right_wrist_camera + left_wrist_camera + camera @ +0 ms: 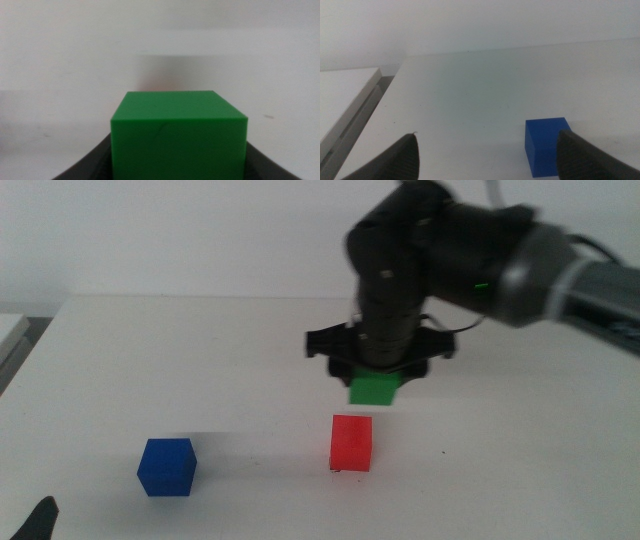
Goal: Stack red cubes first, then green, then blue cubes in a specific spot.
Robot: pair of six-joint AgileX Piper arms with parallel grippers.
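Three cubes, one stack not yet begun. The red cube stands alone on the white desk, presumably at the stacking spot, though the faint marks there cannot be made out under it. The right hand, reaching in from the right side, is clamped on the green cube and holds it in the air, above the red cube and a little beyond it; the two cubes are apart, not touching. In the right wrist view the green cube fills the gap between the dark jaws. The blue cube sits on the desk well to the left of the red one, untouched. The left hand waits raised at the near left edge, jaws spread apart, with the blue cube just ahead by one jaw. Judged progress: red placed; green lifted but still to be set down; blue entirely remaining.
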